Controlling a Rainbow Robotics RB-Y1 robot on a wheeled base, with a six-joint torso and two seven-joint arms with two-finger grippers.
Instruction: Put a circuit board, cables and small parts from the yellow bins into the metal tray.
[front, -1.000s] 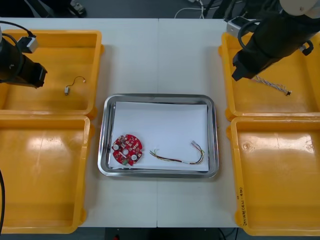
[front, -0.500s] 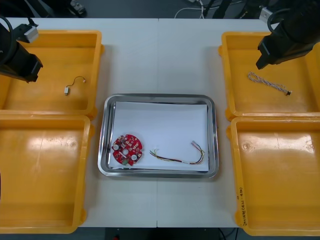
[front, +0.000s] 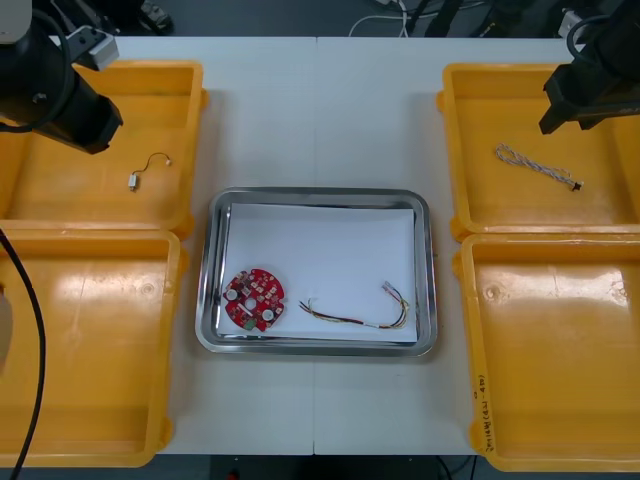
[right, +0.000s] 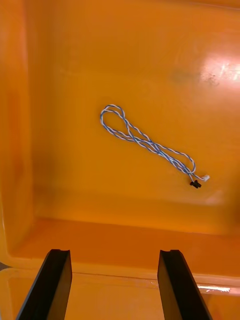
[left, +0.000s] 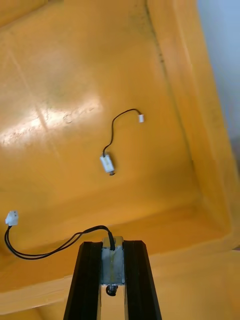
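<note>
My left gripper (left: 112, 247) is shut on a small metal part (left: 112, 265) whose black cable (left: 45, 250) trails to one side. It hangs over the far left yellow bin (front: 190, 100). A second small metal part (left: 106, 164) with a black wire lies on that bin's floor (front: 134, 180). My right gripper (right: 115, 280) is open above the far right bin (front: 455, 150), short of the twisted blue and white cable (right: 150, 145) lying there (front: 535, 165). The metal tray (front: 318, 194) holds a red circuit board (front: 254, 298) and a red and yellow cable (front: 360, 318).
Two more yellow bins stand near me, one at the left (front: 90, 350) and one at the right (front: 560, 350). The tray's white lining (front: 320, 250) is bare behind the board and cable. White table shows between the bins.
My left arm has swung right, farther over the far left bin. My right arm has drawn back toward the right edge, uncovering the twisted cable.
</note>
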